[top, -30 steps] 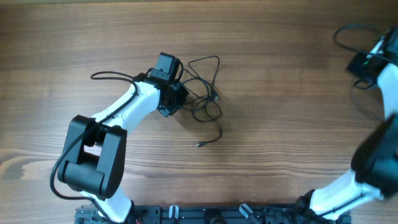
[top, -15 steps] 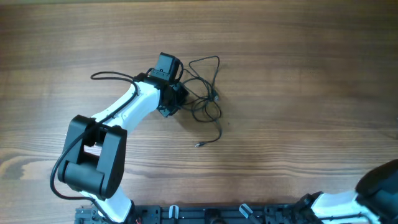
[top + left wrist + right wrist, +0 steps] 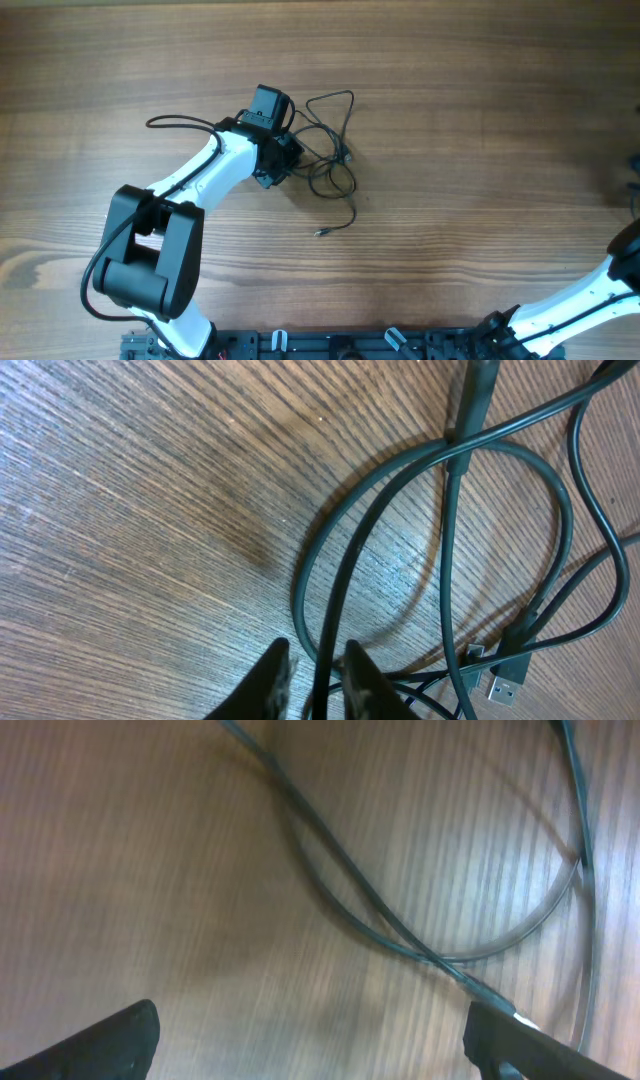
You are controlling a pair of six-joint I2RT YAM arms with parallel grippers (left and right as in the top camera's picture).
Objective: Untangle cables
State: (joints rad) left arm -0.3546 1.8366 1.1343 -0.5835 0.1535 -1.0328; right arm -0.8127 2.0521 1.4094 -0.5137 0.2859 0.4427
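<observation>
The cables [image 3: 330, 160] lie as a loose black tangle on the wooden table, with one plug end [image 3: 320, 233] trailing toward the front. My left gripper [image 3: 290, 155] sits at the tangle's left edge. In the left wrist view the left gripper [image 3: 318, 680] is slightly open around a single black strand, with loops [image 3: 443, 560] and a silvery USB plug [image 3: 507, 688] spread ahead. My right gripper [image 3: 325, 1040] is open with nothing between its fingers [image 3: 125, 1040]. It hovers over a separate thin cable loop [image 3: 425, 952]. The overhead view does not show the right gripper.
The left arm's own black cable [image 3: 180, 122] arcs across the table to the left of the tangle. The right arm [image 3: 590, 300] crosses the front right corner. A black rail [image 3: 340, 345] runs along the table's front edge.
The right arm has left the back right corner, and the cable loop seen there has gone from the overhead view. The left arm and tangle have not moved.
</observation>
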